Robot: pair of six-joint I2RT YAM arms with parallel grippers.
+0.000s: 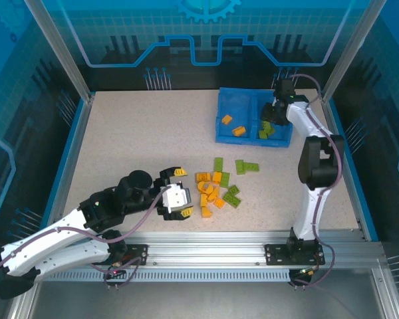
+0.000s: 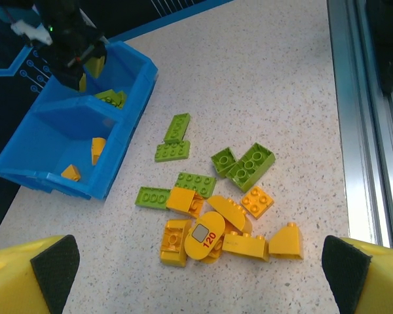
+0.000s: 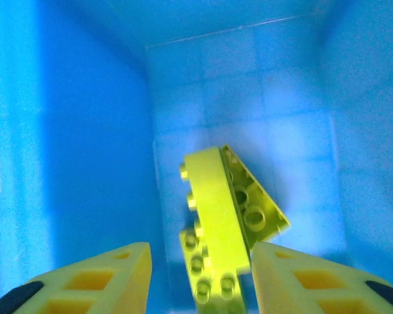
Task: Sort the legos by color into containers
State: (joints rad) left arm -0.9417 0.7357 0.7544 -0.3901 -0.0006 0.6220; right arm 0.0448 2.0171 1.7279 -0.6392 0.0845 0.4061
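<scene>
While the left gripper (image 1: pixel 183 193) hovers spread wide just left of the loose pile, the sorting looks partway through: a cluster of orange bricks (image 1: pixel 209 191) and several green bricks (image 1: pixel 245 166) lie on the table (image 1: pixel 133 133) near the middle, touching or just beside one another. Farther right, at the far side, the blue tray (image 1: pixel 253 140) holds two orange pieces (image 1: pixel 227 120) in its left compartment and green ones (image 1: pixel 266 131) in its right. The right gripper (image 1: pixel 271 121) hangs in that right compartment, so the step in hand looks like dropping off a green brick. Its wrist camera shows what the overhead view cannot: the fingers (image 3: pixel 105 275) parted, a lime brick (image 3: pixel 213 216) between them with a gap on one side, apparently let go. The left wrist view adds a printed oval orange piece (image 2: pixel 205 235). Next, the right arm should lift clear, and the left must single out one brick from a crowded heap.
</scene>
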